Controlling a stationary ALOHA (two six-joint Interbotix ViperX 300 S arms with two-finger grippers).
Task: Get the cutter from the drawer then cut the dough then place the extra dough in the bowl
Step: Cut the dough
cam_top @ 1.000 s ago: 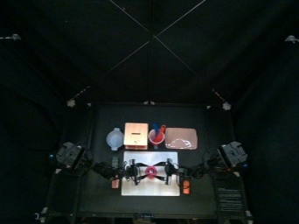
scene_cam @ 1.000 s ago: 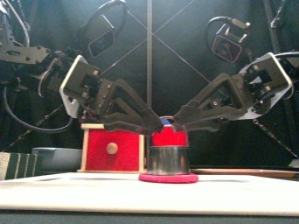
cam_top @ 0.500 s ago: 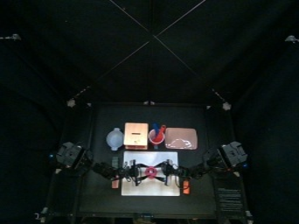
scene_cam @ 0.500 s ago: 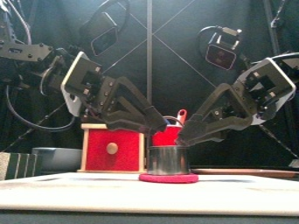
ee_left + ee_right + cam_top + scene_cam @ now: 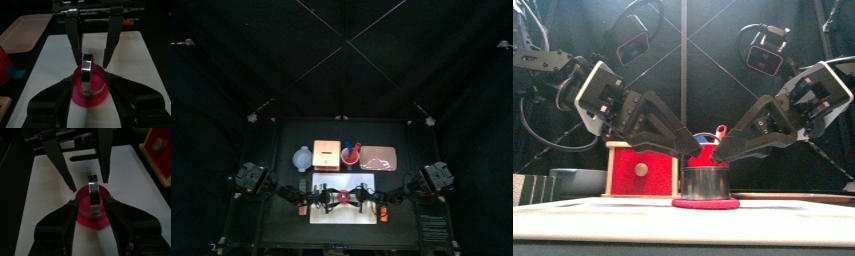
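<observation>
The arms sit farther apart than a second ago; the left gripper (image 5: 90, 79) and right gripper (image 5: 91, 202), jaws wide and empty, flank the shiny round cutter (image 5: 706, 182) on flat pink dough (image 5: 706, 203).

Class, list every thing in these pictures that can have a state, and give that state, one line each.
Drawer: shut.
Cutter: upright, standing on the dough.
Dough: flat on the white board, under the cutter.
Bowl: upright.
Red cup: upright.
Left end effector: open, jaws either side of the cutter.
Right end effector: open, jaws either side of the cutter.
</observation>
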